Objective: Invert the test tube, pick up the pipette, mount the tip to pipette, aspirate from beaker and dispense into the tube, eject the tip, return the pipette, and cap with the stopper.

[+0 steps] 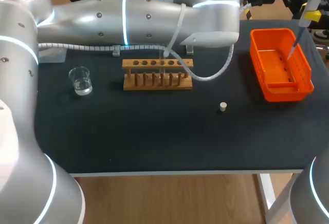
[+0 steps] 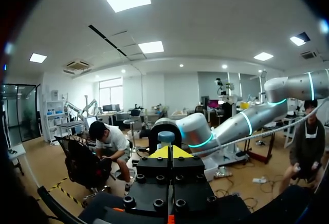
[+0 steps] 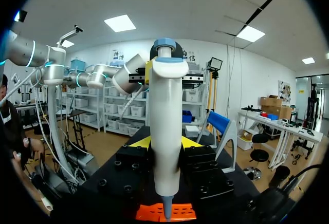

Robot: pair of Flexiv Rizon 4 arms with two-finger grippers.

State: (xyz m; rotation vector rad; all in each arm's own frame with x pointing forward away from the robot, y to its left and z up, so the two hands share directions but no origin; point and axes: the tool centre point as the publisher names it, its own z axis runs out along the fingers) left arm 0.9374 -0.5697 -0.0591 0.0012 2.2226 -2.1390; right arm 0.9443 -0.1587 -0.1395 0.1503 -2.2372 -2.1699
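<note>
Gripping the pipette (image 1: 307,11) upright above the orange basket (image 1: 288,93) with the right gripper (image 3: 165,144) clamped on its barrel and the left gripper (image 2: 169,153) pinched shut on nothing close by its head. Liable to go wrong on an off-centre push: tilting the pipette in that grasp and dropping the tip (image 1: 293,48) outside the basket, toward the stopper (image 1: 222,106) at the basket's left.

We record a black table (image 1: 154,142). On it stand a glass beaker (image 1: 80,80) at left, a wooden rack (image 1: 158,74) at upper middle, a white stopper (image 1: 222,107) right of centre, and an orange basket (image 1: 284,91) at upper right.
</note>
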